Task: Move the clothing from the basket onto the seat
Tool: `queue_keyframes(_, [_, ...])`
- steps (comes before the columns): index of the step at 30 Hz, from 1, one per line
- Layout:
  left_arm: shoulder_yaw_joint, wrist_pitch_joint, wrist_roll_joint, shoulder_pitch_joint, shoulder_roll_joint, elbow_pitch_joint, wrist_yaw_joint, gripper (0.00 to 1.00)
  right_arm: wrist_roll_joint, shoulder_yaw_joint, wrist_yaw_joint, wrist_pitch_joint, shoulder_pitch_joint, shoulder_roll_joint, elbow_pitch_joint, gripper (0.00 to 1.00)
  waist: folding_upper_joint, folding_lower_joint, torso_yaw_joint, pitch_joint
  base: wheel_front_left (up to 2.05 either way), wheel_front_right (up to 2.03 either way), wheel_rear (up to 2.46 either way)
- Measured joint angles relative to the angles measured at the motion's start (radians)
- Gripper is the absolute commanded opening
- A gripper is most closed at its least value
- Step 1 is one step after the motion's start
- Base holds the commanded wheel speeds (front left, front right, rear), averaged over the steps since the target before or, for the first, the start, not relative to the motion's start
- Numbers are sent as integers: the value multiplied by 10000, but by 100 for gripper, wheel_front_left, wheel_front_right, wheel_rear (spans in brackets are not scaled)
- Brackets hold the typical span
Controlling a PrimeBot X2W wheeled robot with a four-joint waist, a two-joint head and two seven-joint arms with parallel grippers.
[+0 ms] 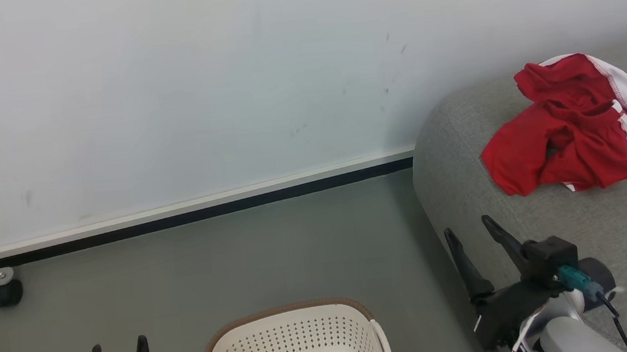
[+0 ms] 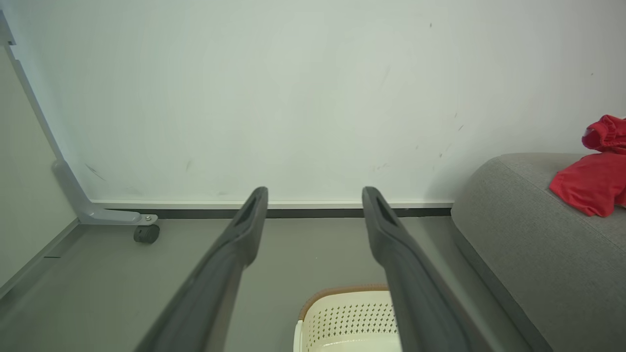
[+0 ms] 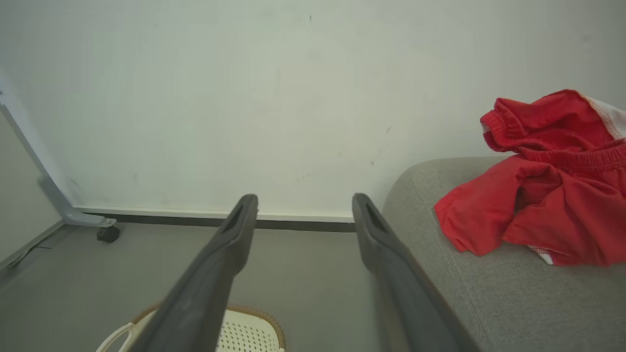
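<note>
**A:** What does the right gripper [image 1: 468,225] hold?

**B:** Nothing. Its two fingers stand wide apart and bare, and their tips show at the rounded end of the seat [image 1: 612,228].

**A:** And the clothing [image 1: 570,125]?

**B:** It is ahead of that gripper and to its right. It lies on the seat as a crumpled red heap with white trim, well apart from the fingers.

**A:** The left gripper [image 1: 118,344]?

**B:** Its fingers are parted too, with nothing between them, and it is above the floor [image 1: 240,252].

**A:** Where is the basket [image 1: 294,339]?

**B:** It stands on the floor between the two grippers, just to the right of the left one. The part of its inside that shows is cream plastic with rows of small holes.

**A:** What else is around them?

**B:** A pale wall [image 1: 196,95] lies ahead of both grippers. A black caster [image 1: 6,293] on a grey leg sits by the wall, ahead of the left gripper and to its left.
</note>
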Motion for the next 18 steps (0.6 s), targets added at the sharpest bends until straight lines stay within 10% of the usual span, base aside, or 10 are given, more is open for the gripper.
queue_keyframes(18, [1267, 0, 732, 1629, -399, -1605, 90, 100, -305, -840, -767, 0, 2312, -244, -3081, 100, 1, 0, 64, 156, 0, 0, 0])
